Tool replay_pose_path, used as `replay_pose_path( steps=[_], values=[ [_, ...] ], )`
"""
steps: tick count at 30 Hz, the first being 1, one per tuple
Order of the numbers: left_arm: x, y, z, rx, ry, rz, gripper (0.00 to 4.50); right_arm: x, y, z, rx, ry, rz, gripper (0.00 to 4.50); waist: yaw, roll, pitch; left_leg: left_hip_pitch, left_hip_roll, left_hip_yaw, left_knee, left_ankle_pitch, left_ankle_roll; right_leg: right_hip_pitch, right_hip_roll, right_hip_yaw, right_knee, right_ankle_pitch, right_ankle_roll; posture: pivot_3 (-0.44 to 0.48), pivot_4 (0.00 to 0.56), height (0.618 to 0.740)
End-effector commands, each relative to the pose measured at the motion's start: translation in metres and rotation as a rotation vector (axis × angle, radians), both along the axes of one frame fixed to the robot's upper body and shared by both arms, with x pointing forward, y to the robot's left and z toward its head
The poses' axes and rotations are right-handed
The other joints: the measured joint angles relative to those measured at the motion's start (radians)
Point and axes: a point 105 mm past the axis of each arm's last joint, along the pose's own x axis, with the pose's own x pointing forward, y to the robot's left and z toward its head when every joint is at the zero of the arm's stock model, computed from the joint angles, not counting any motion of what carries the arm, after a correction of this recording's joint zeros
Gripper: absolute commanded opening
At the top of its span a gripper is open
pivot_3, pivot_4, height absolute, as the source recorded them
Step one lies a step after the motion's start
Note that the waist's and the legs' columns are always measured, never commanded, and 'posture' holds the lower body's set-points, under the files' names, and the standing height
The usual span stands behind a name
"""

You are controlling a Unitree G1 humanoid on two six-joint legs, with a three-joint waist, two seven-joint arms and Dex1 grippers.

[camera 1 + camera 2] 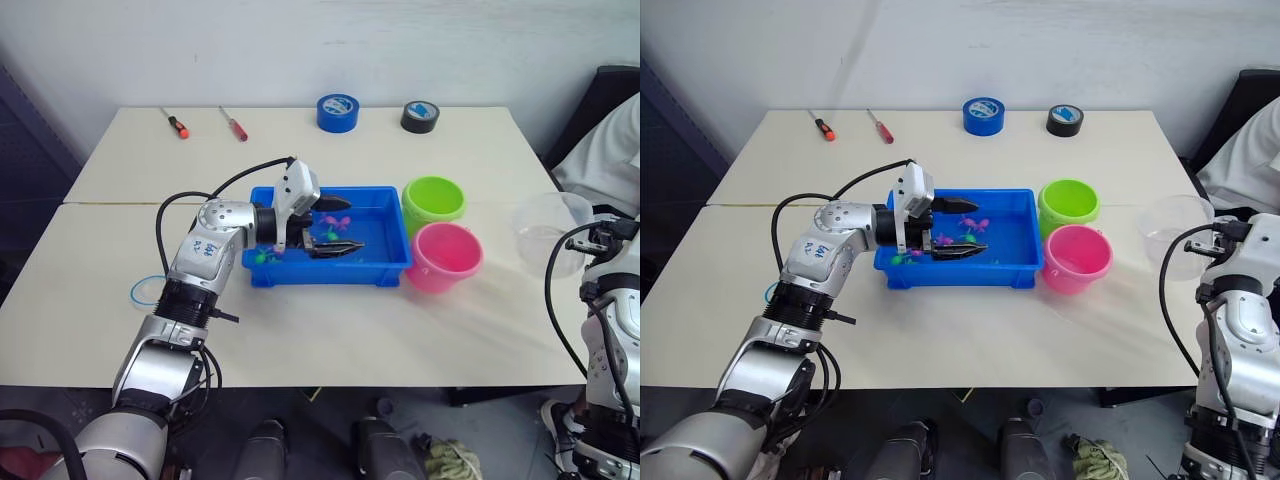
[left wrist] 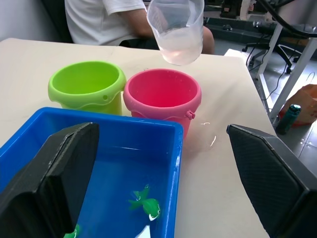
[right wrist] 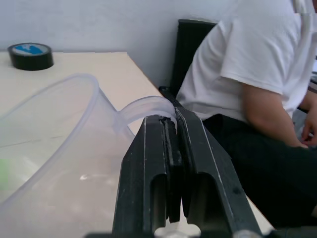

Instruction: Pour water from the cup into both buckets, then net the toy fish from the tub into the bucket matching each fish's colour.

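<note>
The blue tub [image 1: 385, 270] sits mid-table with tiny pink fish [image 1: 330, 222] and green fish [image 2: 147, 203] inside. My left gripper [image 1: 338, 226] hovers open over the tub, nothing between its fingers [image 2: 54, 173]. Right of the tub stand the lime green bucket [image 1: 433, 200] and the pink bucket [image 1: 445, 255], touching. My right gripper [image 3: 173, 121] is shut on the handle of the clear cup [image 1: 548, 228], held in the air right of the pink bucket with a little water in it. The net's blue hoop [image 1: 134, 291] lies on the table beside my left arm, partly hidden.
Two red-handled screwdrivers [image 1: 176, 124] [image 1: 234, 124], a blue tape roll [image 1: 337, 112] and a black tape roll [image 1: 422, 116] lie along the far edge. A person in a white shirt [image 1: 610, 150] sits at the right end. Water drops [image 2: 210, 141] wet the table by the pink bucket.
</note>
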Motion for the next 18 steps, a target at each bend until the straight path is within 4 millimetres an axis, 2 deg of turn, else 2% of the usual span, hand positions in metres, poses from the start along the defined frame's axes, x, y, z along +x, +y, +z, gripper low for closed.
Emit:
replay_pose_path(
  steps=[1, 9, 18],
  values=[
    [-0.002, 0.007, 0.022, -0.051, -0.047, -0.018, 4.50, -0.004, 0.013, 0.035, -0.132, -0.065, 0.056, 0.04, -0.001, 0.000, 0.000, 0.000, 0.000, 0.000, 0.000, 0.000, 0.000, 0.000, 0.000, 0.000, 0.000, 0.000, 0.000, 0.000, 0.150, 0.734],
    [-0.011, 0.016, 0.024, -0.056, -0.033, -0.059, 4.50, 0.005, 0.031, 0.045, -0.303, -0.027, 0.133, 0.04, 0.000, 0.000, 0.000, 0.000, 0.000, -0.001, 0.000, 0.000, 0.000, 0.000, 0.000, 0.000, 0.000, 0.000, 0.000, 0.000, 0.150, 0.734],
    [-0.016, 0.016, 0.024, -0.053, -0.034, -0.082, 4.50, 0.010, 0.044, 0.050, -0.462, 0.009, 0.181, 0.04, 0.000, 0.000, 0.000, 0.000, 0.000, -0.001, 0.000, 0.000, 0.000, 0.000, 0.000, 0.000, 0.000, 0.000, 0.000, 0.000, 0.150, 0.734]
  ],
)
